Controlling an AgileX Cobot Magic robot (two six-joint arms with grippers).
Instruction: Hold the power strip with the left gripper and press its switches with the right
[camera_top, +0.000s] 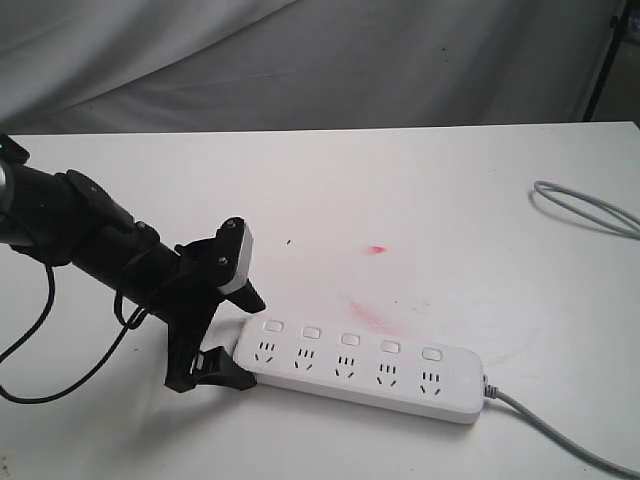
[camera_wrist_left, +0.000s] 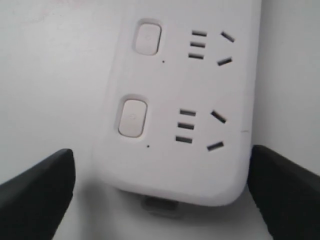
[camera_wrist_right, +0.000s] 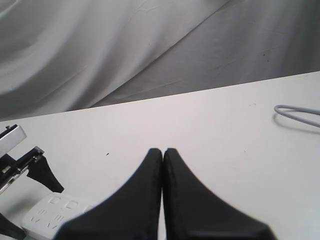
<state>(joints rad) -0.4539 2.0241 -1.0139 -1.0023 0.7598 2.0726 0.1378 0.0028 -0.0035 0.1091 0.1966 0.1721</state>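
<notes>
Exterior view: the power strip (camera_top: 360, 372) lies flat on the white desk (camera_top: 420, 200), its grey cord (camera_top: 560, 432) trailing right. The left tool (camera_top: 250, 341) gapes wide, jaws either side of the strip's left end, not clamping it. The right tool (camera_wrist_right: 163, 152) is closed and empty, away from the switches (camera_top: 350, 338).

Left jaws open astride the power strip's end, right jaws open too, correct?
No: the jaws of the right gripper are shut, tips pressed together, as the right wrist view shows. Those of the left gripper do stand open astride the end of the power strip.
</notes>
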